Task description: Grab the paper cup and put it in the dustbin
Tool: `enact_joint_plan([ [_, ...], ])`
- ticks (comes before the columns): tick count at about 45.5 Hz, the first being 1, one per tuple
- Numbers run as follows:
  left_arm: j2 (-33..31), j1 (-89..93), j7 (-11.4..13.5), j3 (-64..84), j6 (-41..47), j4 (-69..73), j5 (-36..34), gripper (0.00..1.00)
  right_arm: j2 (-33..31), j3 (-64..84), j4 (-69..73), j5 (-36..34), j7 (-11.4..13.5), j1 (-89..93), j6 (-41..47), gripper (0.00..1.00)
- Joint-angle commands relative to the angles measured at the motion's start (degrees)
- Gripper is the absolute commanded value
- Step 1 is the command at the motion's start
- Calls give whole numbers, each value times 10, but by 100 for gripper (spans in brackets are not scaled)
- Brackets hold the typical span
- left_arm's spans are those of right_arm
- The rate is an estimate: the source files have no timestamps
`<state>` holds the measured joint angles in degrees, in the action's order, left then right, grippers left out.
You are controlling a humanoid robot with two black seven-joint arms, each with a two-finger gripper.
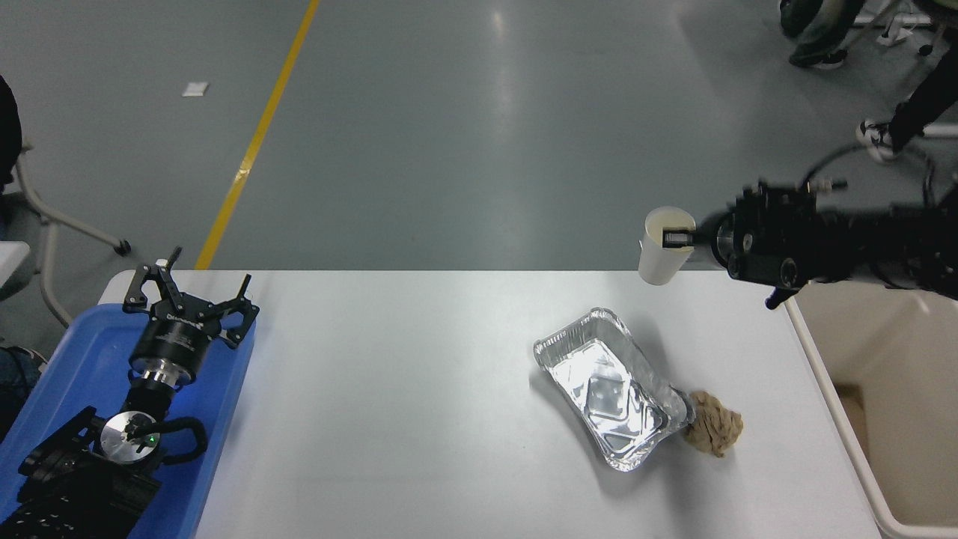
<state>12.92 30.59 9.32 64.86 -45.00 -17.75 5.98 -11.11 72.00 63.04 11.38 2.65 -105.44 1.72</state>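
A smooth grey-green concrete floor (464, 135) fills the upper part of the view, glossy enough to carry a pale streak of overhead light. A painted yellow line (258, 135) runs diagonally across it — from the top edge down toward the white rectangular table (389, 389) with rounded corners. A small white square plate (194, 89) lies flat left of the line. At the left edge stands a grey wheeled chair frame (67, 224); shoes and dark trouser legs of people (891, 112) show at the top right.

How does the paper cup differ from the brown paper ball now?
The paper cup is white and smooth; the paper ball is brown and crumpled. The cup is held up off the table, upright, by the right hand at its rim; the ball lies on the table against the foil tray. Both are paper.
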Motion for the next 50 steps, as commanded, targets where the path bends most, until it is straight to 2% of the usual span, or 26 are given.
enact_joint_plan([
  [1, 0, 0, 0, 0, 0, 0, 0, 99, -10, 68, 127, 0, -17, -201, 108, 0],
  [7, 1, -1, 0, 0, 0, 0, 0, 99, -10, 69, 149, 0, -16, -249, 152, 0],
  [17, 1, -1, 0, 0, 0, 0, 0, 99, -25, 79, 162, -1, -12, -270, 159, 0],
  [24, 1, -1, 0, 0, 0, 0, 0, 99, -59, 147, 153, 8, -12, -265, 152, 0],
  [29, 1, -1, 0, 0, 0, 0, 0, 99, -133, 183, 143, 50, -12, -259, 146, 0],
  [35, 1, -2, 0, 1, 0, 0, 0, 99, -246, 203, 97, 160, -12, -225, 117, 0],
  [39, 1, -2, 0, 0, 0, 0, 0, 99, -317, 206, 56, 204, -12, -190, 93, 0],
  [43, 1, -2, 0, 0, 0, 0, 0, 99, -373, 192, 3, 207, -12, -124, 44, 0],
  [50, 1, -2, 0, 1, 0, 0, 0, 99, -424, 130, -79, 187, -12, 35, -54, 0],
])
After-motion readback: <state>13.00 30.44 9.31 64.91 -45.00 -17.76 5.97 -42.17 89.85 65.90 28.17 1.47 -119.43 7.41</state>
